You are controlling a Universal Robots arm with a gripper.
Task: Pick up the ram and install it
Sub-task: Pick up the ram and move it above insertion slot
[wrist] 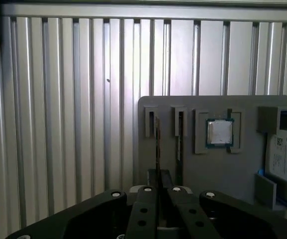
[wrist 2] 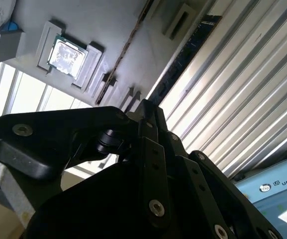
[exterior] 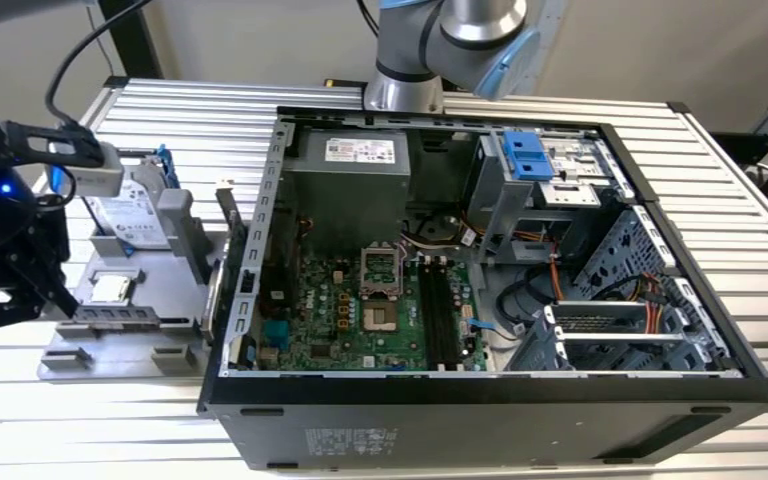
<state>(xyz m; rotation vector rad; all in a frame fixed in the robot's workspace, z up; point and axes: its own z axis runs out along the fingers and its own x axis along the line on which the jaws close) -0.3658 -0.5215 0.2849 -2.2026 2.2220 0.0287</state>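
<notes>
Your hand [wrist: 158,183] sits over one end of the ram [wrist: 156,144], which is held on edge above the grey holder [wrist: 223,174] on the bench [wrist: 58,124]. The hand has closed on it. A second stick [wrist: 179,147] stands just beside it.

Treat the ram as light, stiff and fragile. Hold it by its long edges, clear of the chips and contacts.

Beyond it lie the processor chip [wrist: 219,132] and the hard drive [wrist: 285,154]. Farther off, the open computer case [exterior: 491,405] holds the motherboard [exterior: 357,310] with its black slots [exterior: 438,310].
</notes>
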